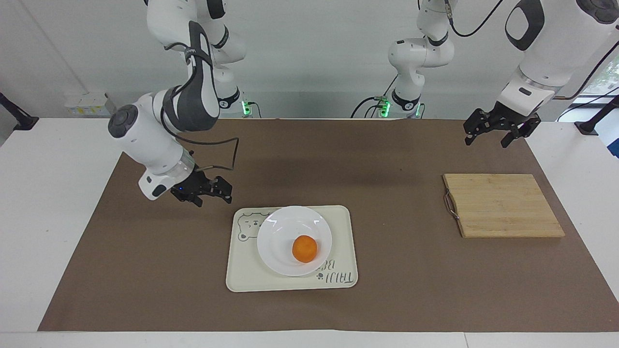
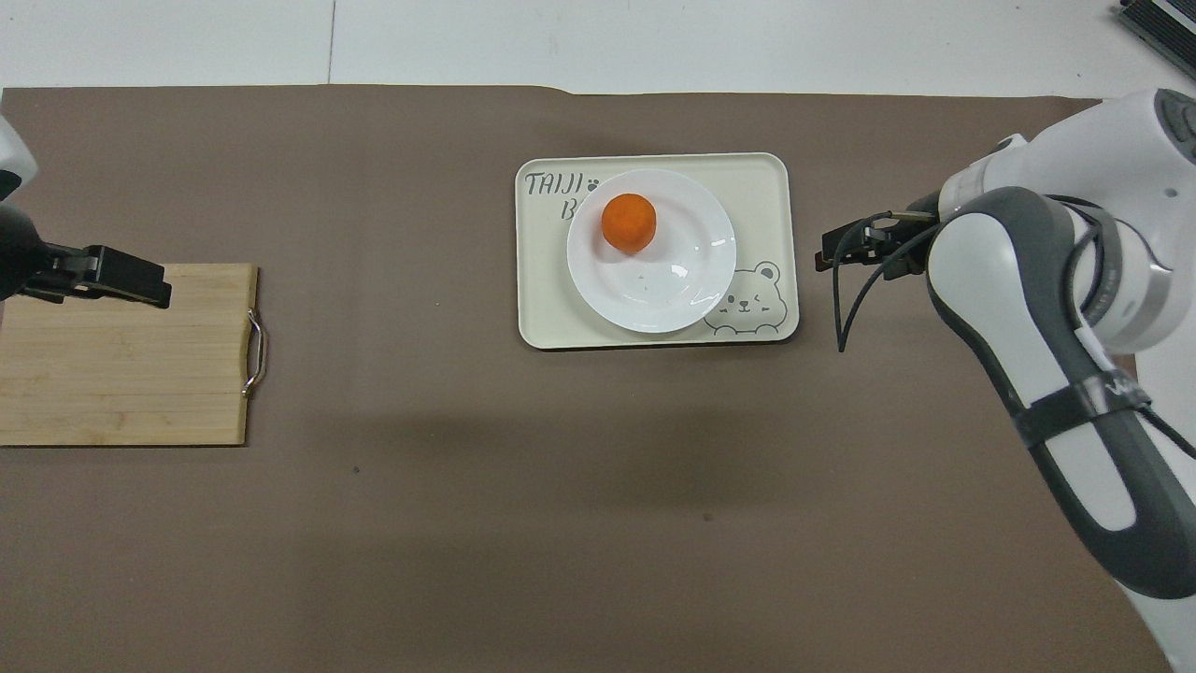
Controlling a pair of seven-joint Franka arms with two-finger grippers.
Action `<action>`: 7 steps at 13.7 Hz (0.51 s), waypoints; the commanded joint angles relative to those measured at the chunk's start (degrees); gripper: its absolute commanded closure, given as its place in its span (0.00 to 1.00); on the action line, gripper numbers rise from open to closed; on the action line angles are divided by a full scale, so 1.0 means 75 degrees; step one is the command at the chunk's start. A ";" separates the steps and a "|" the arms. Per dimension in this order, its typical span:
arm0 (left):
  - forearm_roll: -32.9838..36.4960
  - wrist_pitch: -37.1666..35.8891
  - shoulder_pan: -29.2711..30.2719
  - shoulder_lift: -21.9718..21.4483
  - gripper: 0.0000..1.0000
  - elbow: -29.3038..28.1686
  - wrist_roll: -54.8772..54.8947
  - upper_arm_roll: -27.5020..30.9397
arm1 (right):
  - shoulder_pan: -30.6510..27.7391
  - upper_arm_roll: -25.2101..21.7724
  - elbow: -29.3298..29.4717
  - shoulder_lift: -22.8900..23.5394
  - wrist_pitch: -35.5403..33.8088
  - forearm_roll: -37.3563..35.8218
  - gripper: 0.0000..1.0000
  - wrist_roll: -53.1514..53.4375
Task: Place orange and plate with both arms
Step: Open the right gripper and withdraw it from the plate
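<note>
The white plate [image 1: 280, 234] [image 2: 673, 280] rests on a cream tray [image 1: 344, 227] [image 2: 768, 187] in the middle of the table. The orange [image 1: 304, 249] [image 2: 628, 221] lies in the plate's well, off centre. My right gripper [image 1: 213, 199] [image 2: 824, 257] hangs open and empty over the brown mat, off the tray's edge toward the right arm's end, clear of the plate. My left gripper [image 1: 487, 141] [image 2: 140, 280] waits open and empty, raised over the edge of the wooden board.
A wooden cutting board [image 1: 503, 205] [image 2: 121, 355] with a metal handle lies toward the left arm's end of the table. A brown mat [image 1: 387, 164] covers the table under everything. The tray carries a bear drawing [image 2: 747, 301] and lettering.
</note>
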 commanded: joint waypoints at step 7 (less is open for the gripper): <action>-0.0011 0.0100 0.0304 -0.0077 0.00 -0.0047 -0.0030 -0.0039 | -0.0403 -0.0053 -0.0133 -0.1738 -0.1400 -0.1785 0.00 0.0098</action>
